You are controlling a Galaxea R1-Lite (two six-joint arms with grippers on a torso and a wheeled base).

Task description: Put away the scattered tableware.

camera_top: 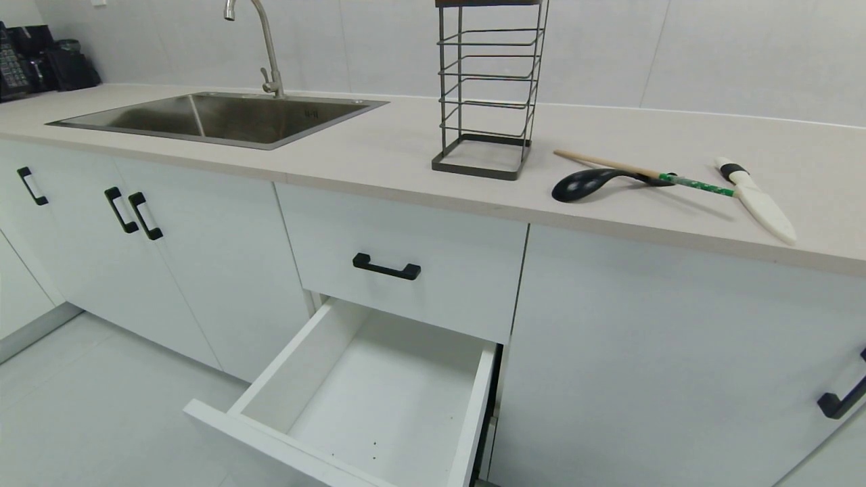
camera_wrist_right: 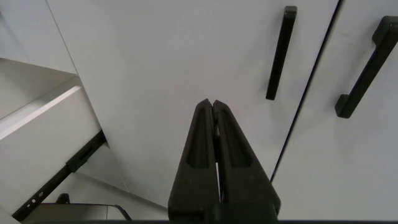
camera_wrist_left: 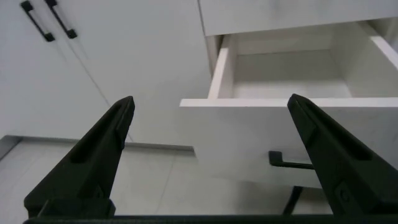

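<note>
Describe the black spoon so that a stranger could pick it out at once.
On the countertop, look right of the sink, past the tall wire rack. The black spoon lies just right of the rack's base. It alone is all black: the stick crossing its handle is wooden with a green end, the utensil beyond white.

Three utensils lie flat on the right part of the countertop [camera_top: 406,162], close together. A black spoon [camera_top: 580,184] has its bowl facing up, and its handle crosses a wooden chopstick [camera_top: 609,162] with a green patterned end. Just beside that end lies a white knife [camera_top: 761,206] with a black band.
</note>
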